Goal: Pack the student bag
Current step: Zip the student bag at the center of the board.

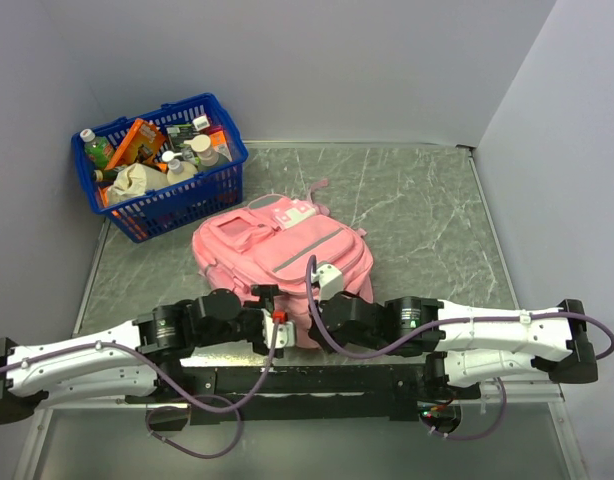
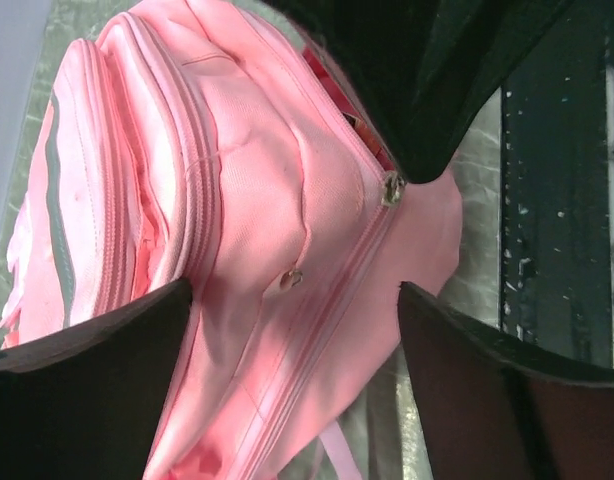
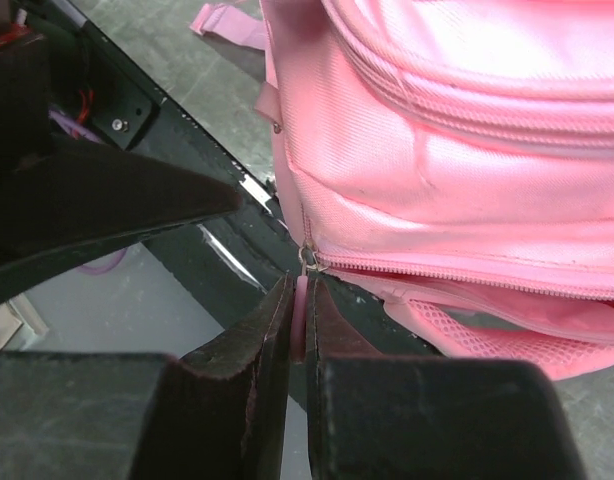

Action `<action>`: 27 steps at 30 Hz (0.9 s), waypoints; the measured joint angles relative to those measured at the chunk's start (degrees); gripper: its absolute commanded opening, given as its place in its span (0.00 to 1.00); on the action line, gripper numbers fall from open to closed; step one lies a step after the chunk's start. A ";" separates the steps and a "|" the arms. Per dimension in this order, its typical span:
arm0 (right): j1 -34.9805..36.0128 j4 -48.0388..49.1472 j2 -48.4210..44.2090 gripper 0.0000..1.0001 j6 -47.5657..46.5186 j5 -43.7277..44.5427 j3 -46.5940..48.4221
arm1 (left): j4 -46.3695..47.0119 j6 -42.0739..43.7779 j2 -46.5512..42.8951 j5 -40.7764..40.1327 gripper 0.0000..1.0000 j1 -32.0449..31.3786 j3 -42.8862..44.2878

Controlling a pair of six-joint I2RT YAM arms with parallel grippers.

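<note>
My right gripper (image 3: 300, 298) pinches the thin pink zipper pull tab (image 3: 303, 335) of the large soft pink fabric student bag (image 1: 283, 250), which lies mid-table near my bases. My left gripper (image 2: 295, 290) gapes beside it, holding nothing. If I pull, the unbraced bag may drag, or the tab may slip out.

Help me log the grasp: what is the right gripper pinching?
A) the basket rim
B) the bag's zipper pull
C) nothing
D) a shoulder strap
B: the right wrist view shows the right gripper closed on the pink zipper pull of the student bag, just below the slider.
</note>
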 measured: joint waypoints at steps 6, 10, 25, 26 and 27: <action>-0.07 0.92 -0.09 0.00 0.39 -1.22 -1.42 | 7.13 5.05 4.11 -0.87 0.01 0.20 -3.10; -0.07 1.01 -0.68 0.00 0.74 -1.44 -2.40 | 7.65 5.99 4.92 -0.85 0.27 -0.22 -3.34; 0.09 2.56 -4.09 0.00 2.05 -3.89 -4.94 | 4.76 4.24 -5.38 -8.87 0.96 0.37 -1.25; 0.24 2.58 -4.09 0.00 2.12 -4.20 -4.94 | 5.18 4.50 -4.48 -9.20 0.96 0.37 -1.25; 0.39 2.62 -4.09 0.00 2.21 -4.57 -4.94 | 5.49 4.83 -3.52 -9.25 0.96 0.39 -1.25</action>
